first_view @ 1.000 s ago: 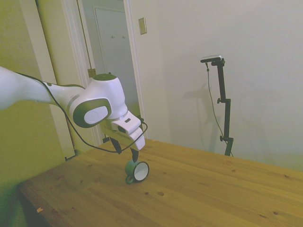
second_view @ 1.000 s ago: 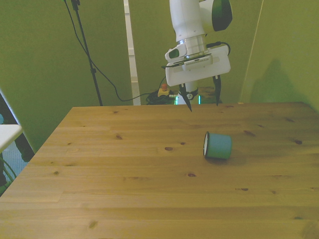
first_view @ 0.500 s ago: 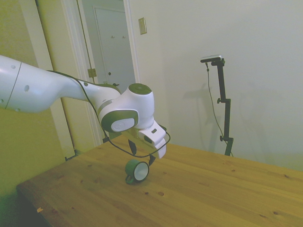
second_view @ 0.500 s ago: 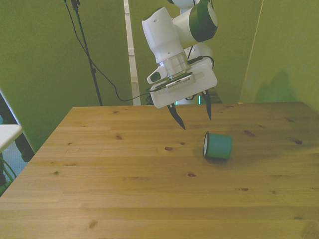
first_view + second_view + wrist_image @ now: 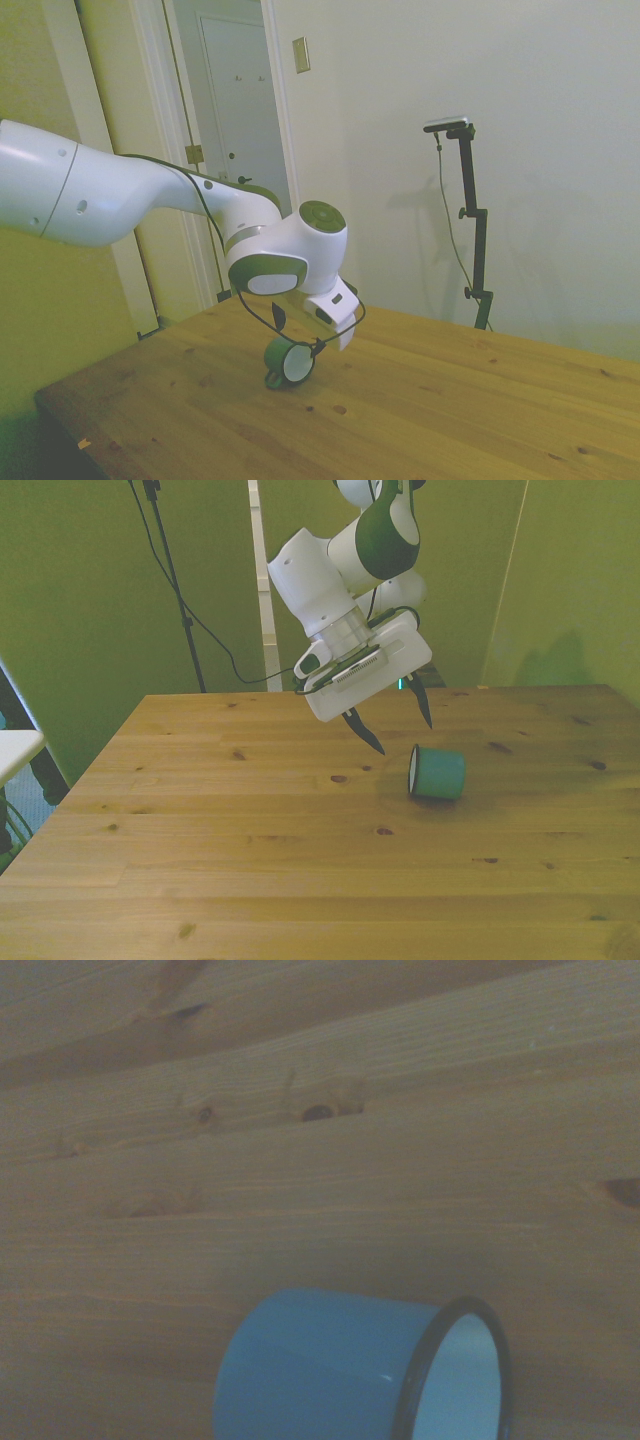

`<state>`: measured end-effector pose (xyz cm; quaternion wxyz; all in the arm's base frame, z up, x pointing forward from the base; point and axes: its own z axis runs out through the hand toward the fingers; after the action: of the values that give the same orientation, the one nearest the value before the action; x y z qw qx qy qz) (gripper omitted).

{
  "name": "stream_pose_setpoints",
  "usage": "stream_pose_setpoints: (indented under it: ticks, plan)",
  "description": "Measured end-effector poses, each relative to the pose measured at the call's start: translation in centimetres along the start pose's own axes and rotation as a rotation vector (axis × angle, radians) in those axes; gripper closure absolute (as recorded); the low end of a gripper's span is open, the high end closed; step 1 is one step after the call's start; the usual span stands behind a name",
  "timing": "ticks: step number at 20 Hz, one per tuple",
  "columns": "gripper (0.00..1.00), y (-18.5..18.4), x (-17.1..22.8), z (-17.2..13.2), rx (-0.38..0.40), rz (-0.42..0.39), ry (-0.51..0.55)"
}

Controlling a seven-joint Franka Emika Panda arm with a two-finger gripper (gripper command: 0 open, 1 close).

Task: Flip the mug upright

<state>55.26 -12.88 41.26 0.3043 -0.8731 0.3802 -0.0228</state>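
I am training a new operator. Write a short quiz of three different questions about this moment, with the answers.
1. True or false: the mug stands upright on the table.
2. Multiple choice: the gripper is (A) shut on the mug, (B) open and above the table, close to the mug, (C) resting flat on the table.
3. Short answer: in the front view, toward which side does the mug's open mouth point?

Key:
1. False; it lies on its side.
2. B; the fingers are spread and hold nothing.
3. Toward the front view's left, where its dark rim shows.
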Motion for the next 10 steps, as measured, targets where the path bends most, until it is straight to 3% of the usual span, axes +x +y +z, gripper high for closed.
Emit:
stream_pose_setpoints:
  ticks: [10]
  plan:
    - [0.00,-0.1,0.6,3.8,0.077,-0.049,-0.142]
